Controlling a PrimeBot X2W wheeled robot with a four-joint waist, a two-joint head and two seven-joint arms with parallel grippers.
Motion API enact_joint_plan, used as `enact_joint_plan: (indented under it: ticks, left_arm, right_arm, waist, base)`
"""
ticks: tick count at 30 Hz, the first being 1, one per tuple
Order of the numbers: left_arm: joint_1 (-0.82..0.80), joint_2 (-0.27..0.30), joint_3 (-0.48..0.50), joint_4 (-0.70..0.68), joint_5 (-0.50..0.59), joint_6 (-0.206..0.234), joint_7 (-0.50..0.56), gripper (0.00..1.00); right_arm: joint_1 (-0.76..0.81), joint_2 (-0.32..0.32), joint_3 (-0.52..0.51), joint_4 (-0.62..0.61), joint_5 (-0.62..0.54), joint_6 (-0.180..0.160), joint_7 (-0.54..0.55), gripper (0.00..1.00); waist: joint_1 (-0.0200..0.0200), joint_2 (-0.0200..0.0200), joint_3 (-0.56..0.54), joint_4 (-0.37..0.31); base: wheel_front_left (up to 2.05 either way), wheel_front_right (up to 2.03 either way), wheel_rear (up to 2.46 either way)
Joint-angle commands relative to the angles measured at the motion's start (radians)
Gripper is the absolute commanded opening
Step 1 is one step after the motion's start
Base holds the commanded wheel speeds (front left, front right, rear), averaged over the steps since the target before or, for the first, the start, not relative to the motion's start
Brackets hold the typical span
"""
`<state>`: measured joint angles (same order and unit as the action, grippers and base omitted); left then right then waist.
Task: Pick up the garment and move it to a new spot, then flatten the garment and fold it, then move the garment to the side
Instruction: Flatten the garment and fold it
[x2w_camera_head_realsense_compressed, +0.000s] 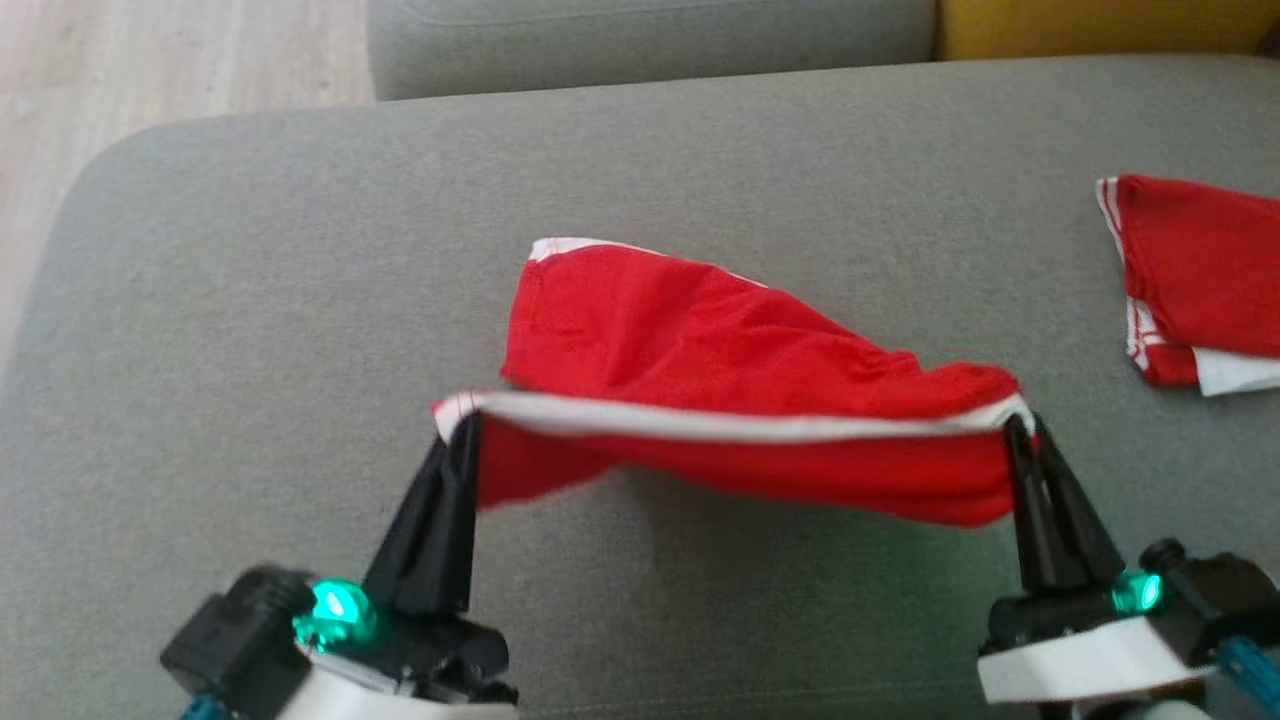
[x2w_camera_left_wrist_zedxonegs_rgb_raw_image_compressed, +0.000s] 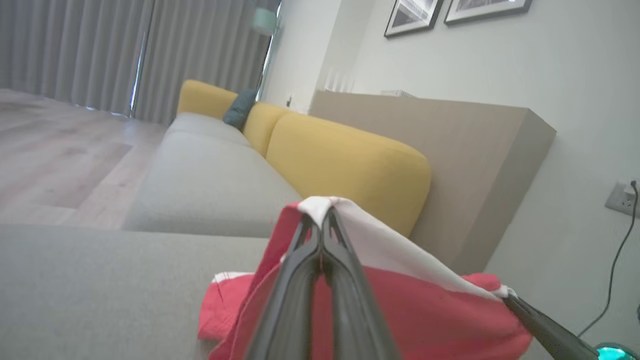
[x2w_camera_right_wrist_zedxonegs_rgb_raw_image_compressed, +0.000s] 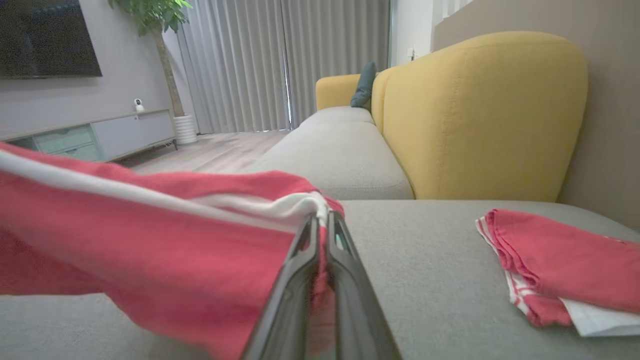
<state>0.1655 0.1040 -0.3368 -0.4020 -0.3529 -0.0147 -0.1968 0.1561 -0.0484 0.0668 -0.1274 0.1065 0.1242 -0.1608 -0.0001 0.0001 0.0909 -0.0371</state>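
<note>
A red garment with a white band hangs stretched between my two grippers above the grey sofa seat. My left gripper is shut on its left corner, and my right gripper is shut on its right corner. The far part of the cloth trails back onto the cushion. In the left wrist view my left gripper pinches the white band of the garment, with the other arm's finger at the lower right. In the right wrist view my right gripper clamps the garment.
A second red and white folded cloth lies on the seat at the right. Yellow backrest cushions stand behind. Another grey seat adjoins at the back, and wooden floor lies beyond the left edge.
</note>
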Motion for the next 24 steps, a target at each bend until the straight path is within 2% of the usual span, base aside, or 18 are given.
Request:
enact_joint_plan:
  ticks: [1, 5, 11, 18, 24]
  left_arm:
    - [-0.022, 0.006, 0.026, -0.043, 0.006, 0.009, 0.009, 0.0]
    - [-0.024, 0.013, 0.044, -0.006, -0.013, 0.009, 0.013, 0.0]
    - [-0.115, 0.04, 0.084, 0.153, -0.044, -0.025, 0.01, 0.0]
    - [-0.33, 0.07, 0.089, 0.374, -0.033, -0.065, 0.007, 0.0]
    - [-0.538, 0.074, 0.083, 0.56, -0.009, -0.08, -0.01, 0.0]
  right_arm:
    - [-0.019, -0.002, 0.027, -0.052, -0.002, 0.007, 0.018, 0.0]
    - [-0.006, -0.004, 0.056, -0.057, 0.01, 0.007, 0.056, 0.0]
    - [-0.051, -0.003, 0.086, 0.036, 0.03, 0.007, 0.061, 0.0]
    - [-0.15, -0.002, 0.057, 0.134, 0.088, 0.007, -0.012, 0.0]
    - [-0.267, -0.002, 0.06, 0.25, 0.12, 0.007, -0.06, 0.0]
  waist:
    - [0.0001, -0.0001, 0.006, -0.01]
    - [0.0001, -0.0001, 0.024, -0.028]
    - [0.0001, -0.0001, 0.059, -0.037]
    - [0.0001, -0.0001, 0.13, -0.05]
    - [0.0001, -0.0001, 0.222, -0.071]
  base:
    - [0.0, 0.0, 0.0]
    - [0.0, 0.0, 0.0]
    - [0.0, 0.0, 0.0]
    - [0.0, 0.0, 0.0]
    - [0.0, 0.0, 0.0]
